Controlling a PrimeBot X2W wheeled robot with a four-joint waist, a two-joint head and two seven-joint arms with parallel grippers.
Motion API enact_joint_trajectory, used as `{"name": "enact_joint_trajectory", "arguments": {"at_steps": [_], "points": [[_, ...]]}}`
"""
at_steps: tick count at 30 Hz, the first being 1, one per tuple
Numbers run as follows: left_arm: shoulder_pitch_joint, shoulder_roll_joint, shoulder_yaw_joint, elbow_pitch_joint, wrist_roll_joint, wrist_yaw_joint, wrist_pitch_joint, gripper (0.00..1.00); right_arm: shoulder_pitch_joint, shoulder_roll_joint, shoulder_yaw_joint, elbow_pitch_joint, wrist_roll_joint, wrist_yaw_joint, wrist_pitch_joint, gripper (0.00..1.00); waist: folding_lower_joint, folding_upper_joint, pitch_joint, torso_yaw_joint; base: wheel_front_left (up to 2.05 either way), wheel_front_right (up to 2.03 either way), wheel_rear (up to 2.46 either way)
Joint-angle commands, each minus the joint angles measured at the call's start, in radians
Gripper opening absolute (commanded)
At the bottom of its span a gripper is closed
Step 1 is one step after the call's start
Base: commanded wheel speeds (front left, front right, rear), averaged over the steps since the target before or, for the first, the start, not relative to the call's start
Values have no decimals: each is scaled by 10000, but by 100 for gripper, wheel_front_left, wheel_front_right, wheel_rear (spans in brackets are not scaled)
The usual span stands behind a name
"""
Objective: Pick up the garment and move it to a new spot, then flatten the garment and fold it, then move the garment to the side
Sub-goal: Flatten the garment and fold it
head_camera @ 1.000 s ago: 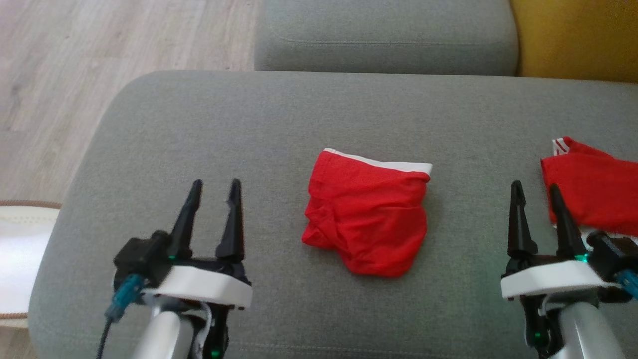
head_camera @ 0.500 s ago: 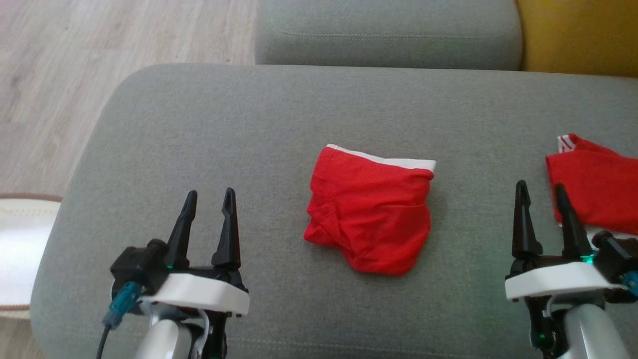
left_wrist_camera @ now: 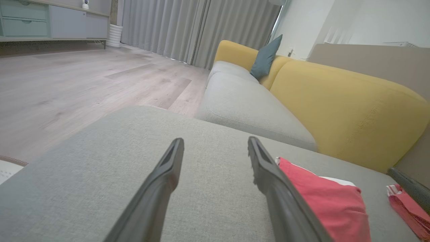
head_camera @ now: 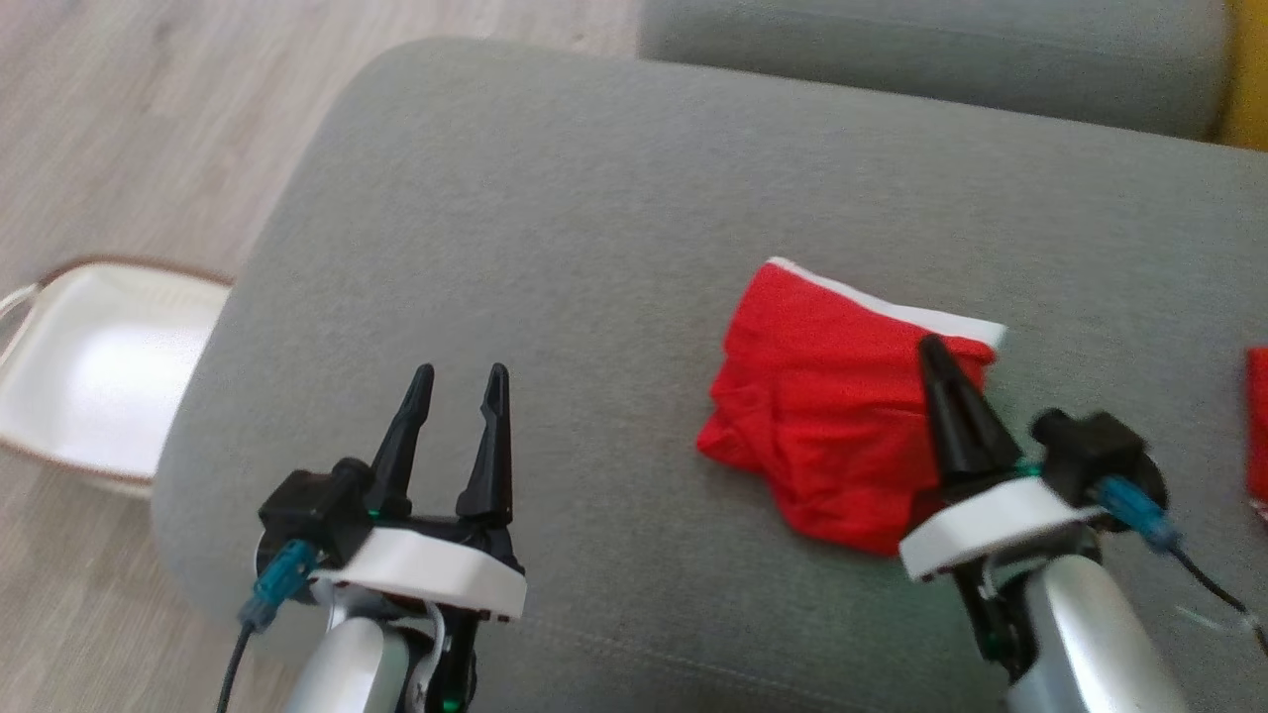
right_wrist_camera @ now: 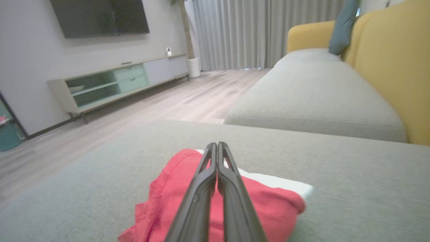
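Observation:
The garment (head_camera: 822, 416) is a red pair of shorts with a white waistband, lying loosely folded on the grey sofa seat (head_camera: 594, 228). My right gripper (head_camera: 933, 347) is over the garment's right part, its tip near the white band. In the right wrist view the right gripper (right_wrist_camera: 217, 144) has both fingers pressed together above the garment (right_wrist_camera: 161, 201), with no cloth seen between them. My left gripper (head_camera: 461, 371) stands open over bare cushion, left of the garment. In the left wrist view the left gripper (left_wrist_camera: 215, 139) is empty and the garment (left_wrist_camera: 329, 205) lies to its right.
Another red cloth (head_camera: 1258, 416) lies at the seat's right edge. A white basket (head_camera: 89, 366) stands on the wooden floor to the left. A second grey cushion (head_camera: 931, 59) and the yellow sofa back (left_wrist_camera: 346, 104) lie beyond.
The head camera has turned, shifting the whole picture. My right gripper has moved left from beside the other red cloth to over the garment and has shut. The left gripper stays open.

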Motion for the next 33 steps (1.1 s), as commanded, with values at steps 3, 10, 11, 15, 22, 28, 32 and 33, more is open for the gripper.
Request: {"name": "enact_joint_trajectory", "arguments": {"at_steps": [3, 10, 11, 15, 22, 28, 32, 33], "points": [[-562, 18, 263, -289, -91, 3, -122, 100, -684, -30, 543, 329, -335, -7, 250, 0, 0, 0, 434, 699, 0, 0, 0], [-755, 18, 84, -282, -245, 49, -122, 100, -1380, -62, 898, 2226, -469, -7, 580, 0, 0, 0, 721, 1489, 0, 0, 0], [-778, 18, 62, -275, -263, 59, -122, 100, -1455, -64, 956, 2461, -420, -7, 571, 0, 0, 0, 738, 1569, 0, 0, 0], [-808, 18, 27, -268, -304, 99, -122, 100, -1706, -59, 1361, 3172, -164, -7, 483, 0, 0, 0, 774, 1779, 0, 0, 0], [-715, 18, 111, -244, -266, 125, -122, 100, -1846, -59, 2657, 3874, 761, -7, 613, 0, 0, 0, 696, 1767, 0, 0, 0], [-696, 18, 178, -288, -184, 125, -122, 100, -2251, -289, 2046, 3712, 884, -7, -298, 0, 0, 0, 608, 1424, 0, 0, 0], [-763, 18, 191, -346, -156, 93, -122, 100, -2359, -362, 1030, 3688, 400, -7, -599, 0, 0, 0, 705, 1235, 0, 0, 0], [-790, 18, 176, -363, -160, 83, -122, 100, -2385, -369, 803, 3731, 241, -7, -637, 0, 0, 0, 760, 1198, 0, 0, 0]]}}
